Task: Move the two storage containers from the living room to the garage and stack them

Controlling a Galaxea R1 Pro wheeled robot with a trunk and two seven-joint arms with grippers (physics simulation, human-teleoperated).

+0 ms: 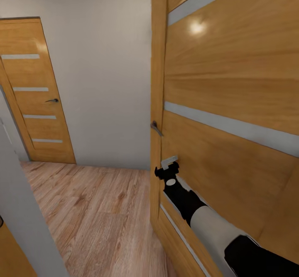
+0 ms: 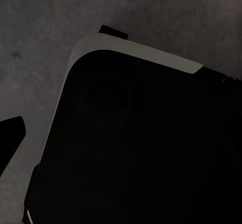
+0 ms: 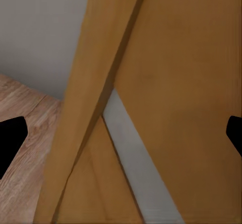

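Fingers (image 3: 12, 141) of the right arm stand spread wide, their dark tips at opposite edges of the right wrist view with the edge of a wooden door (image 3: 166, 82) between them, nothing pinched. From the head view, the right arm (image 1: 207, 218) reaches forward along that open door (image 1: 232, 102), its end just below the door handle (image 1: 156, 128). A second, closed door (image 1: 37, 94) stands across the light wood floor (image 1: 95, 214) by a grey wall (image 1: 104, 81). On the left wrist view, one dark fingertip (image 2: 10, 138) sits beside a black-and-white robot part (image 2: 141, 143); whether the left fingers are spread I cannot tell.
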